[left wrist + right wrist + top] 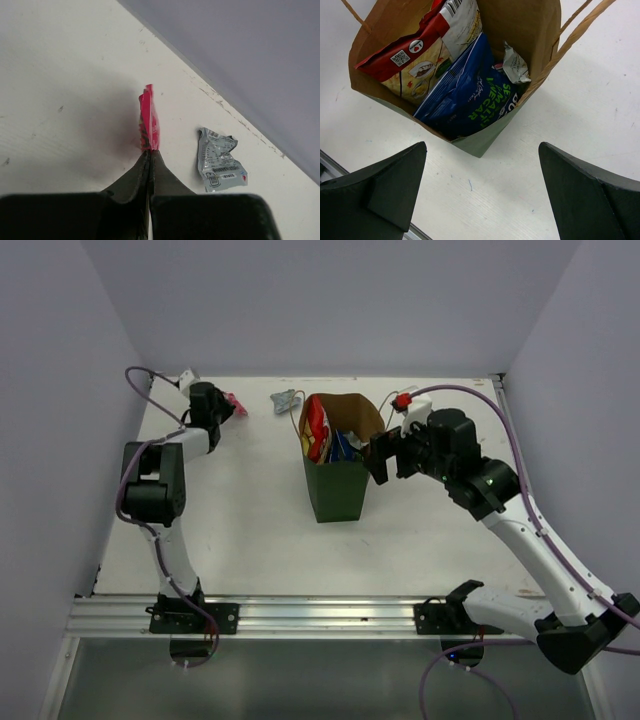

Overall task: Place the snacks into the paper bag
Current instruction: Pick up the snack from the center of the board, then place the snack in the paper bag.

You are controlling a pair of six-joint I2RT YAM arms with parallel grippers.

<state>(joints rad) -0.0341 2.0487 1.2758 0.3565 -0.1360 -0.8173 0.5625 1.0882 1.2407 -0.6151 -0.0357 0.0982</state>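
Observation:
The dark green paper bag (336, 490) stands mid-table, its brown inside (520, 25) open. In it are the white-red-yellow chip bag (427, 47), a blue packet (470, 97) and a small silver packet (515, 65). My right gripper (482, 155) is open and empty, just right of the bag (385, 455). My left gripper (150, 152) is at the far left of the table (228, 405), shut on the edge of a pink packet (148, 122). A silver-grey foil packet (219, 159) lies on the table to the right of it, also seen from above (287, 399).
A small red and white fitting (405, 400) sits on my right gripper, beside the bag. The back wall (250, 60) runs close behind the packets. Grey walls close off the left and right sides of the white table (240, 530).

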